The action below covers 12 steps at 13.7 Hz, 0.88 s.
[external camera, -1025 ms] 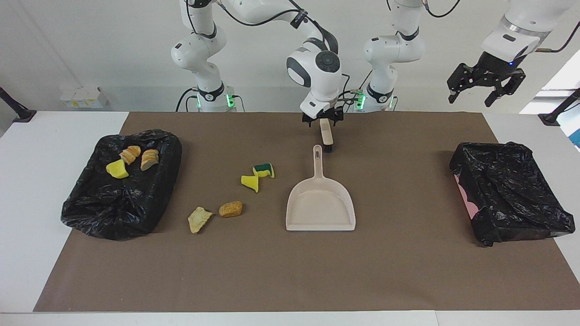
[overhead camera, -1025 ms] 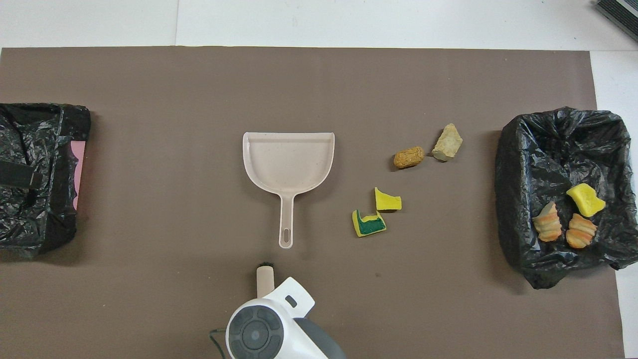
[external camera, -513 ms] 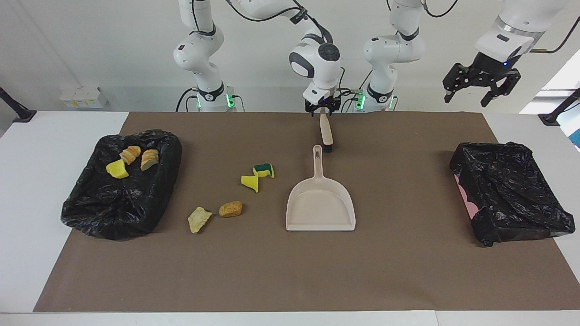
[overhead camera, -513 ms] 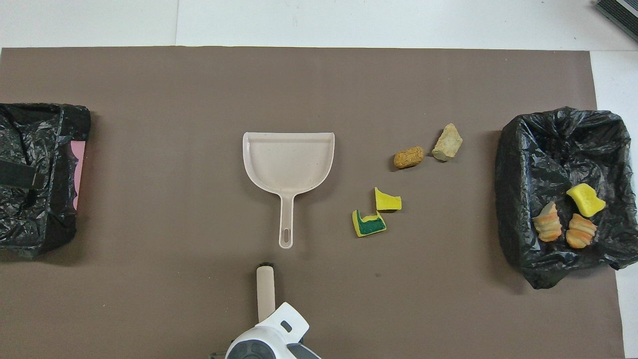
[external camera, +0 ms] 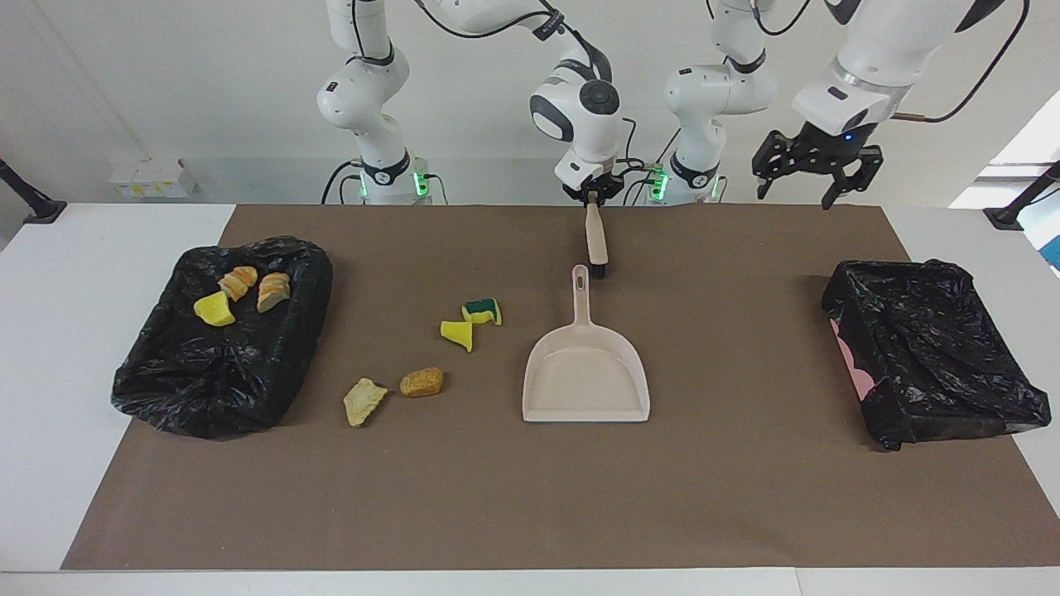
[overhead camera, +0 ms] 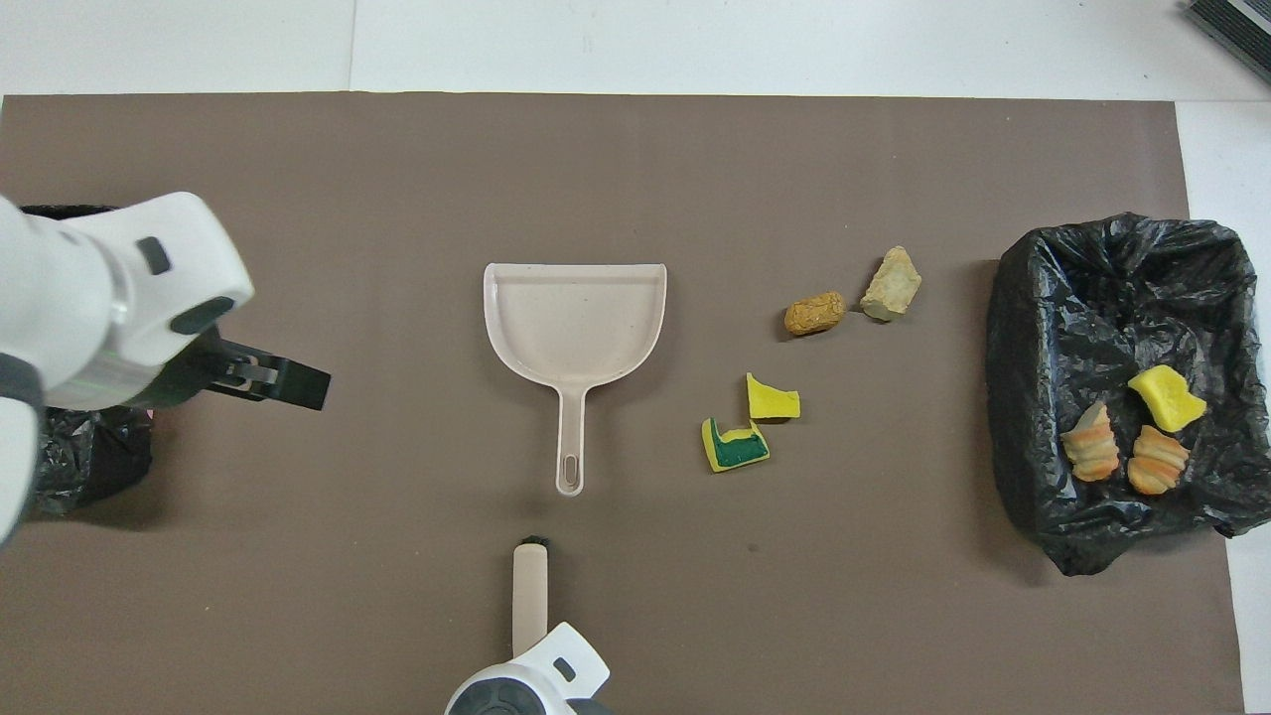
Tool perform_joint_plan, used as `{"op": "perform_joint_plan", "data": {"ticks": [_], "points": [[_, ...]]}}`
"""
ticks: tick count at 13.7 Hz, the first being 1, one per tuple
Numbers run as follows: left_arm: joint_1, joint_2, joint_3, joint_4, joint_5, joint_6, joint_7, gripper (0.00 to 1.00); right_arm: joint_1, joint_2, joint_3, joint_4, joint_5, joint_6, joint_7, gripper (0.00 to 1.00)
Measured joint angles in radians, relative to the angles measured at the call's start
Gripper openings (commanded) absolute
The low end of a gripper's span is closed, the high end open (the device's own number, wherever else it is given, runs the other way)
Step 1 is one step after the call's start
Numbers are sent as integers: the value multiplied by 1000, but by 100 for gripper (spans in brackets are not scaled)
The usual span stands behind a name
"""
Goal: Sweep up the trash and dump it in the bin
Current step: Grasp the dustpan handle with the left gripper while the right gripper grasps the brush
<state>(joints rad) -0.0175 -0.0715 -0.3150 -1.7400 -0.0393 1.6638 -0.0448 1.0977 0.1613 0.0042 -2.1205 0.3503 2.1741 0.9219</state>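
Evidently the right gripper [external camera: 592, 197] is clamped on the brush [external camera: 595, 240] handle's end (bristles toward the dustpan [external camera: 586, 372]), ready to sweep 4 scraps [external camera: 421, 382]; the left gripper [external camera: 816, 170] hangs spread, empty.

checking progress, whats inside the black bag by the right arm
Inside the black bag: a yellow sponge piece and two orange bread-like lumps; the folds may hide more.
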Motion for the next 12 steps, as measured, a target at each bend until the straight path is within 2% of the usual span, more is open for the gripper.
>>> {"op": "perform_joint_plan", "data": {"ticks": [4, 8, 12], "points": [[-3, 1, -107, -128, 0, 152, -145, 100, -47, -42, -5, 18, 0, -123, 0, 0], [-3, 11, -177, -252, -1, 329, -235, 100, -191, -118, -10, 21, -25, -294, -14, 0], [-5, 112, -274, -304, -2, 491, -375, 100, -359, -177, -14, 22, -122, -422, -97, 0]]}}
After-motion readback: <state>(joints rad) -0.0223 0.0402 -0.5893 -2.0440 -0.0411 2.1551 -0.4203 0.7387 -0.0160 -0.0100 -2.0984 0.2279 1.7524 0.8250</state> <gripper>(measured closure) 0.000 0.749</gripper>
